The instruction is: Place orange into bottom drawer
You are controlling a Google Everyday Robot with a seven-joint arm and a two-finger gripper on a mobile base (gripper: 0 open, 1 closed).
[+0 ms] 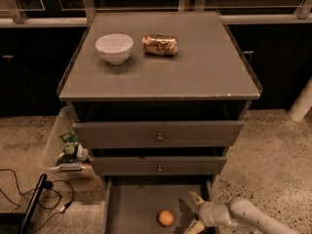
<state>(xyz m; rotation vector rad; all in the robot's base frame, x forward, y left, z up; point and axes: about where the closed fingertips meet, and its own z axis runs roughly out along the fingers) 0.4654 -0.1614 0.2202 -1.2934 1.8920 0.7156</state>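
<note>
The orange is a small round fruit lying on the floor of the bottom drawer, which is pulled out below the grey cabinet. My gripper is at the drawer's right side, just right of the orange and apart from it. Its two pale fingers are spread open and hold nothing. The arm comes in from the lower right.
A white bowl and a crushed gold-brown can sit on the cabinet top. The two upper drawers are slightly open. A white bin with items stands at the left, with black cables on the floor.
</note>
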